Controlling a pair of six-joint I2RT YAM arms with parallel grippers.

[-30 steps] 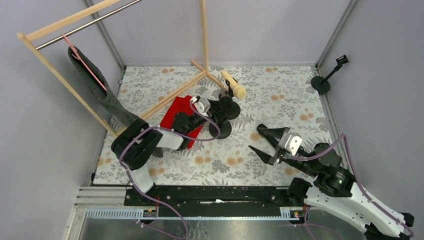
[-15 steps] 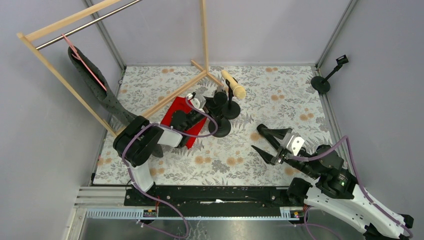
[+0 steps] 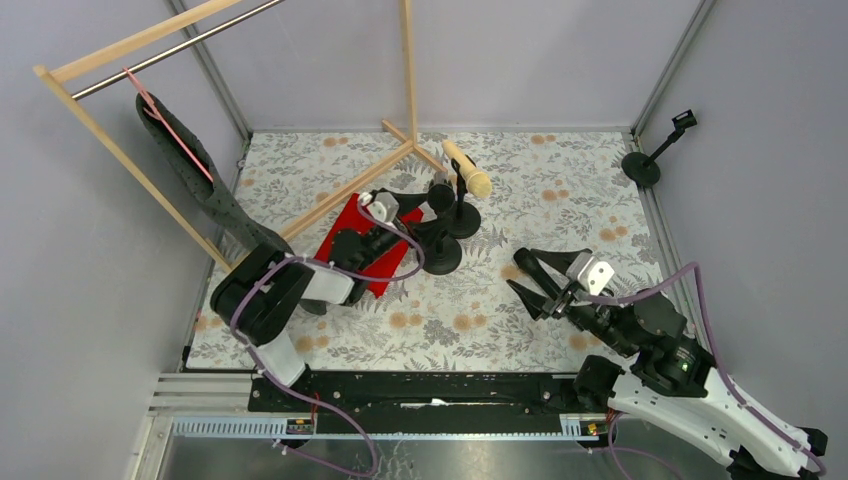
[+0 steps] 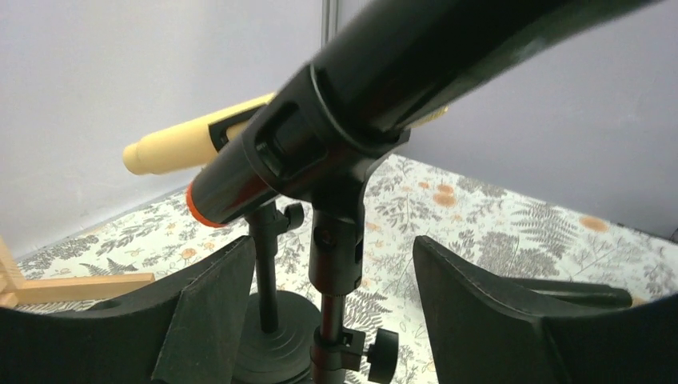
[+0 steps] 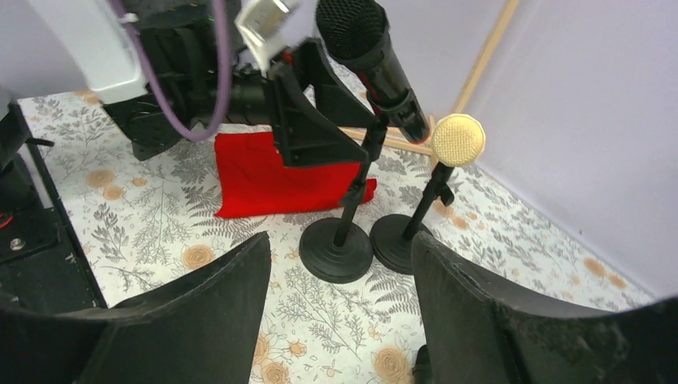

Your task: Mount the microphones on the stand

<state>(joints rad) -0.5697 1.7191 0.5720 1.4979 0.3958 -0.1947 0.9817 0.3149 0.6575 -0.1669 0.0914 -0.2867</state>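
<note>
Black-and-white arms (image 3: 272, 300) trail purple cables (image 3: 692, 275); fingers (image 5: 200, 320) black.

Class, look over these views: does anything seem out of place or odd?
One thing stands out: a third stand is alone at the far right edge of the floral mat, its clip empty. The black microphone and cream microphone sit in stands mid-table.

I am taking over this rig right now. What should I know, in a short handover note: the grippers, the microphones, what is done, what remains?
Left gripper: open, fingers either side of the near stand, gripping nothing.
Right gripper: open, empty, above the mat.
Done: black microphone with the orange end sits in the near stand's clip; cream microphone sits in the stand behind it.
To do: third stand, off the mat at the far right, has an empty clip; a third microphone, black, lies on the mat below the right gripper.
</note>
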